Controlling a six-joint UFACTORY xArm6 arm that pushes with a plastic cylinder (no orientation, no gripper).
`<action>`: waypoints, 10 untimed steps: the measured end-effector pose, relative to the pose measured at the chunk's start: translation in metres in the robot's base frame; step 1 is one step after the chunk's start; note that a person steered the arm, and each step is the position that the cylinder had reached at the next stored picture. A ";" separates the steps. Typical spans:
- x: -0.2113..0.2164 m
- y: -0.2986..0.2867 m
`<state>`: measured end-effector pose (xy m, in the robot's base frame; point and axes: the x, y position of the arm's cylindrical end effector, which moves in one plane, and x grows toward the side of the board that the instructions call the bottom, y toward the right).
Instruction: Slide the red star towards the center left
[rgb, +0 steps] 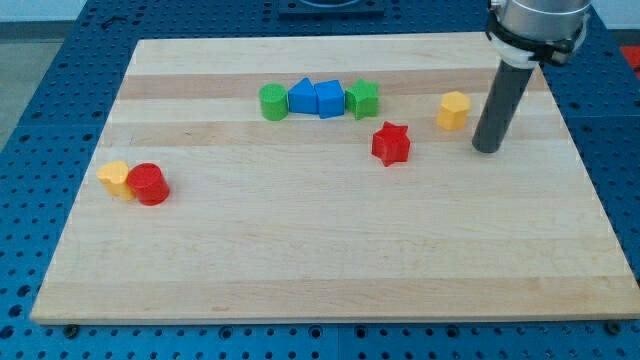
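The red star lies on the wooden board, right of the middle and a little towards the view's top. My tip stands on the board to the star's right, about a hand's width away and not touching it. A yellow block sits between them, slightly higher in the view, just left of the rod.
A row near the view's top holds a green round block, two blue blocks and a green block. At the view's left, a yellow block touches a red cylinder.
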<state>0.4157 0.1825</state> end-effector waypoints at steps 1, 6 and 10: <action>0.000 -0.013; 0.005 -0.173; 0.009 -0.299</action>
<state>0.4247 -0.1168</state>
